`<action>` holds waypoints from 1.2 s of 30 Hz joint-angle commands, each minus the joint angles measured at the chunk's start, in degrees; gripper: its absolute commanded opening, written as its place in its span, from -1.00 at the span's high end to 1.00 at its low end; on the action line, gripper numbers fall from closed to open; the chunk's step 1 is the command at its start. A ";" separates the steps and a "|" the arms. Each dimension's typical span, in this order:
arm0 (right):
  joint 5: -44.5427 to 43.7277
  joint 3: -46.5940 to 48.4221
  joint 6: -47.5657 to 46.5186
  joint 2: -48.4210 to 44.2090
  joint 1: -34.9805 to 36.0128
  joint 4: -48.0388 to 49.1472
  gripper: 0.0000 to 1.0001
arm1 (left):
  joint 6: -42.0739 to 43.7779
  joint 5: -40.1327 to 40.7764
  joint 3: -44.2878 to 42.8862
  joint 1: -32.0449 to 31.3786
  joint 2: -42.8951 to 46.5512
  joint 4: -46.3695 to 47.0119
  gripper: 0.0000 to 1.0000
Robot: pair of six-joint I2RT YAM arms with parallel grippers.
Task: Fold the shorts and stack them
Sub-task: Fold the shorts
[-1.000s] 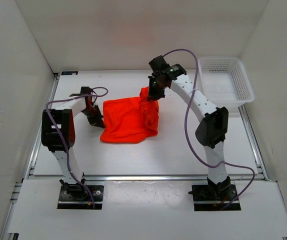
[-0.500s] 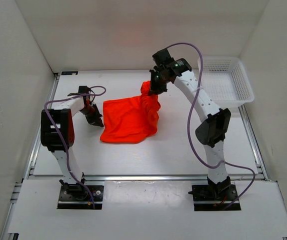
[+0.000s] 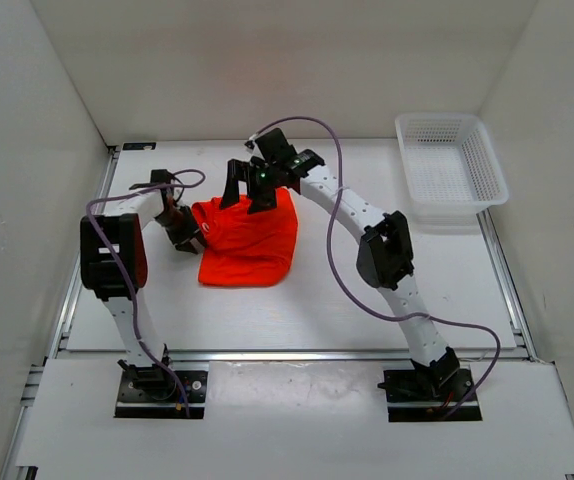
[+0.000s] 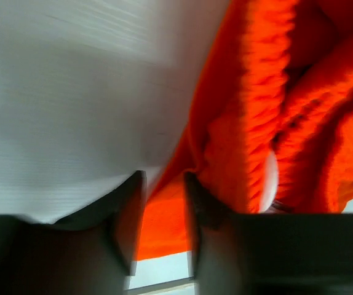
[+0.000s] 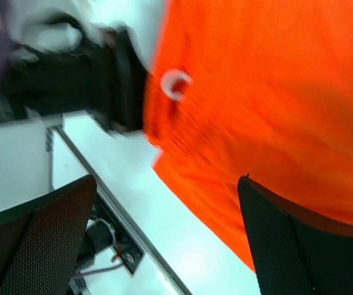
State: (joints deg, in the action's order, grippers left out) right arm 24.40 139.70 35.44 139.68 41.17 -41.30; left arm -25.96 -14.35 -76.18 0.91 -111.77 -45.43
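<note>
One basket [image 3: 452, 165], well apart from shorts [image 3: 247, 240]

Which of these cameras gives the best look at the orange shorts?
The top external view: nearly the whole shorts show there, lying on the table. The left wrist view gives only a blurred close-up of gathered fabric; the right wrist view, a flat stretch with a small white mark.

Shorts [image 3: 252, 248] on table [image 3: 327, 300], left of ctr; basket [image 3: 498, 172] well apart at far-right corner.
</note>
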 commanded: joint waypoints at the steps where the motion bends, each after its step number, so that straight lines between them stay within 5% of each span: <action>1: -0.40 -12.21 -2.56 -15.78 -4.32 9.89 -1.00 | -0.41 0.90 -2.30 4.35 6.20 -1.76 -0.02; 3: -2.51 -23.35 -2.57 -22.56 -6.44 11.58 -1.00 | -1.72 3.09 -3.70 4.89 9.26 -2.38 -0.29; 9: -5.51 -43.61 -4.94 -33.75 -12.77 12.12 -0.71 | 0.81 5.82 -10.38 2.35 13.67 -6.68 -0.19; 17: -7.79 -59.62 -4.42 -41.14 -14.54 12.65 -0.70 | 2.40 10.83 -19.61 -10.22 7.10 -10.99 -0.25; 22: -7.79 -63.14 -3.81 -43.96 -14.54 12.65 -0.70 | 2.40 12.94 -18.84 -9.61 0.59 -10.56 0.79; 29: -8.93 -65.34 -3.80 -46.60 -14.54 10.98 -0.73 | 4.07 9.52 -13.47 -6.62 -5.83 -6.69 0.79; 36: -14.63 -60.87 -4.94 -50.81 -14.54 5.36 -0.89 | 5.12 8.99 -21.45 -6.62 0.13 -10.72 0.73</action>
State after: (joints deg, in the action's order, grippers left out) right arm 13.54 74.65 31.66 93.36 26.70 -32.47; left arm -22.35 -5.48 -92.95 -5.39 -119.02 -54.92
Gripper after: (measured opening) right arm 0.931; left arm 0.130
